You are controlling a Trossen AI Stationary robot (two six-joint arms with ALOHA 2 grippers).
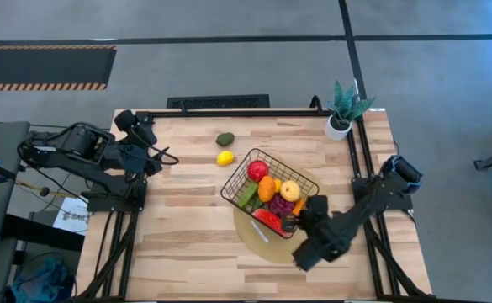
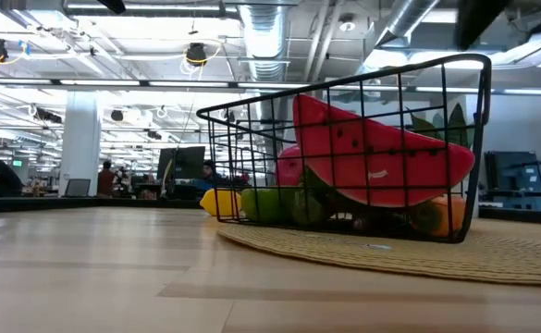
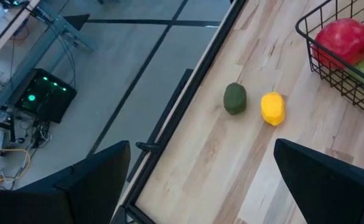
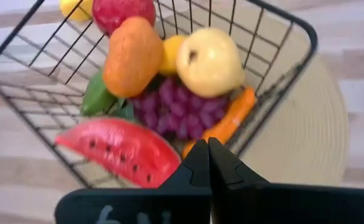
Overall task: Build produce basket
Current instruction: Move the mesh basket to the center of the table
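Produce is mostly gathered: the basket [image 1: 267, 187] sits on a round tan mat [image 1: 254, 231] right of the desk's [image 1: 187, 227] centre, holding a watermelon slice [image 4: 116, 152], purple grapes [image 4: 172, 109], an orange [image 4: 132, 56], a pale yellow pear-like fruit [image 4: 210, 62], a carrot [image 4: 228, 121], a red apple [image 1: 257, 171] and something green low down. Two pieces lie outside it on the bare wood, just beyond the basket's far corner: a lemon [image 1: 224, 158] and, beside it, a dark green avocado [image 1: 224, 139], close but apart.

Right gripper [image 4: 208, 155] hangs just off the near right side of the basket, jaws pressed together and empty, pointing at the watermelon slice. Left gripper [image 1: 151, 160] waits near the left edge of the desk with jaws spread wide, nothing between them, and its wrist camera looks straight at the two loose pieces.

Judging by this, the right arm is busy by the basket with its jaws shut; collecting the lemon or avocado is left to do, and the left arm looks better placed for it. To do it well, take the lemon first, since it lies nearer the basket and clears the way; come down over it with the jaws straddling its narrow width so it does not roll, and keep clear of the avocado alongside. Lift well above the wire rim before crossing, then release over a gap in the pile rather than onto the apple, where a round fruit could bounce out.
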